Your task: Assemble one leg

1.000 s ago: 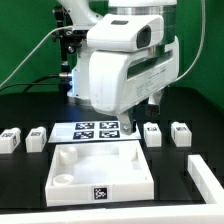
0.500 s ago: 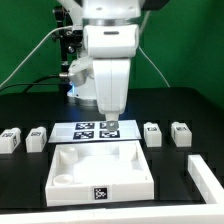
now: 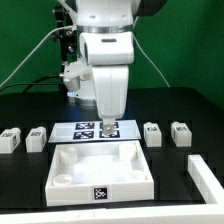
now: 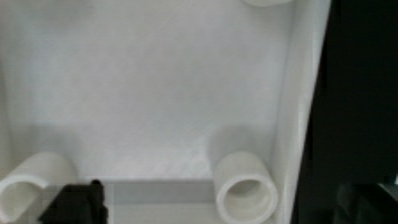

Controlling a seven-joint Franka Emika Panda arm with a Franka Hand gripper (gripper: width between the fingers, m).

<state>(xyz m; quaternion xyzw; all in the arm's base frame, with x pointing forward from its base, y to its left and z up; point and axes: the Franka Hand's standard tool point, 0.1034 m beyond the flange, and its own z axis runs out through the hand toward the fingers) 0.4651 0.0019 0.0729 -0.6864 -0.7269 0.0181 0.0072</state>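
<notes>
Change: the gripper (image 3: 109,126) is sinking slightly lower than half a second ago.
Arm: is hanging upright over the marker board (image 3: 88,130), mid-counter, behind the tabletop (image 3: 100,172).
Claw: is standing spread, gripping nothing.
Leg (image 3: 152,133): is sitting untouched on the counter, on the exterior view's right of the marker board.

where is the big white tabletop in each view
exterior view: the tabletop lies low in the middle of the picture, nearest the camera.
wrist view: the tabletop fills most of the picture, seen close from above.
shared landmark: a round corner socket, though which corner the wrist view shows cannot be told.
</notes>
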